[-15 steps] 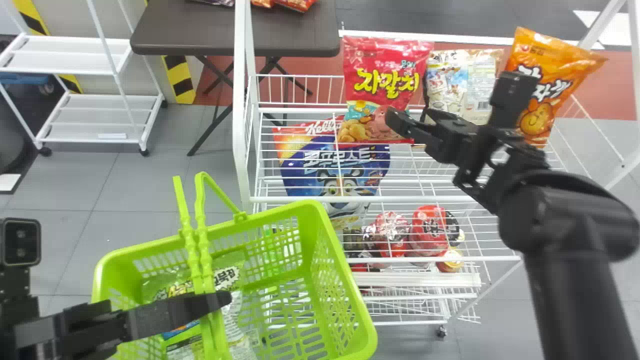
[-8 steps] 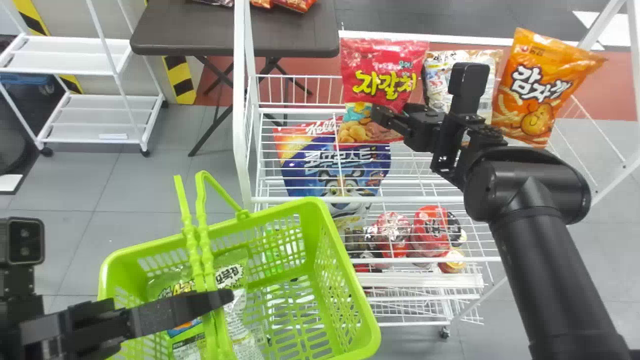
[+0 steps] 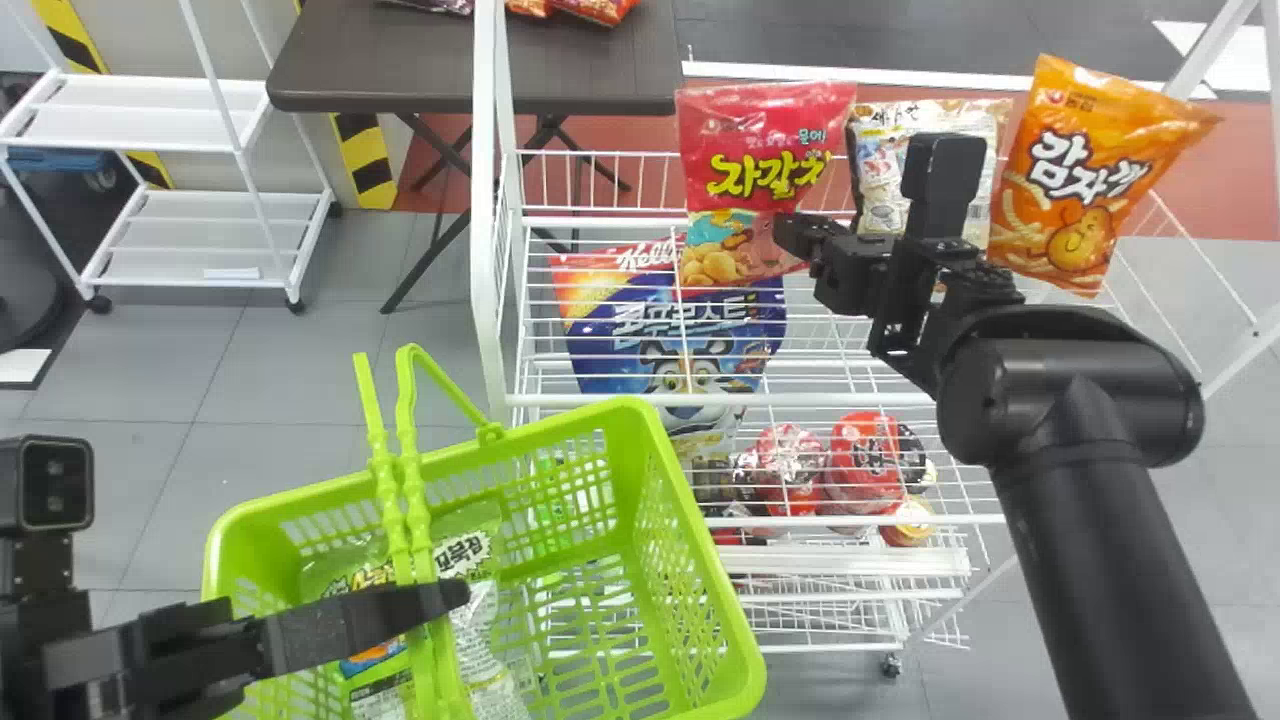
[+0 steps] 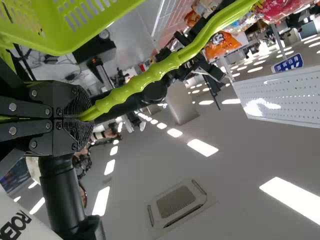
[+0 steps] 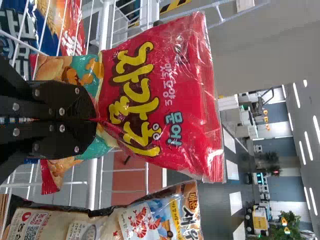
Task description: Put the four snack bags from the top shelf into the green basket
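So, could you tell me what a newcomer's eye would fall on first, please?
Probably the green basket at the head view's lower left, its handle gripped by the left tool. Next, likely the red snack bag at the top shelf, pinched by the right tool, then the orange bag farther right.

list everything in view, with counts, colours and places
shiny plastic snack bag: one, red, top shelf, left of the others
plastic snack bag: one, cream, top shelf, middle
plastic snack bag: one, orange, top shelf, right
large cereal bag: one, blue and red, under top shelf
rounded packages: several, mostly red, lower rack
wire rack: one, white, centre
open plastic basket: one, green, lower left
packs: count unclear, green and white, inside basket
folding table: one, dark brown, behind
shelf cart: one, white, far left
left gripper: one, black, on basket handle
right gripper: one, black, pinching red bag
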### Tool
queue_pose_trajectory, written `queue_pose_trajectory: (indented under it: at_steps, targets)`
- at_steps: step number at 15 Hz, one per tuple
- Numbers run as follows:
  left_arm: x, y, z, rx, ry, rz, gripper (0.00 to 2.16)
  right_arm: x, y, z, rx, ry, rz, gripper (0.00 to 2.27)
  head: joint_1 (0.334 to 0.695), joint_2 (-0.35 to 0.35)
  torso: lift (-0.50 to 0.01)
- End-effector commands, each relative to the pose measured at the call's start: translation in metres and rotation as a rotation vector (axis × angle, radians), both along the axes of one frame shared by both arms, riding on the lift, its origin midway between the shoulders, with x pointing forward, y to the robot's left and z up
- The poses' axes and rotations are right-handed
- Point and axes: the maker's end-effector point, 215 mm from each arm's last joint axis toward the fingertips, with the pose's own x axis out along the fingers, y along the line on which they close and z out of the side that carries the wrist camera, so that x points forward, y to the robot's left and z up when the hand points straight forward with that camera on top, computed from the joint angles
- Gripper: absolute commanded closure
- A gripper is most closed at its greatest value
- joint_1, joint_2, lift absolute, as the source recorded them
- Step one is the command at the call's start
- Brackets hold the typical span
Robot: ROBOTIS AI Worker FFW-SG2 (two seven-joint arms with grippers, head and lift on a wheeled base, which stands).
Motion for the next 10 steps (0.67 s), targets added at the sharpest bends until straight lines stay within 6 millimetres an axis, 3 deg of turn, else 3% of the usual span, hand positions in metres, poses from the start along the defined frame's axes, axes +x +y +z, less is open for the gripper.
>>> queue_pose_trajectory:
  at_steps: [1,4,8,10]
  targets:
    - [-0.001,0.003,0.002,-0.009,0.000,0.000,2.15,-0.033,0.011,0.018,0.043,0.010,0.028,2.26,0.695,-0.045,-0.003]
    - [0.000,0.003,0.001,-0.010,0.000,0.003,2.15,-0.101,0.037,0.045,0.135,0.051,0.101,2.26,0.695,-0.027,-0.003]
    - [0.002,-0.002,0.003,-0.013,-0.007,-0.006,2.15,-0.188,0.091,0.089,0.204,0.079,0.254,2.26,0.695,0.023,-0.003]
    - [0.002,-0.002,0.003,-0.014,-0.006,-0.007,2.15,-0.229,0.119,0.096,0.243,0.137,0.340,2.26,0.695,0.059,-0.003]
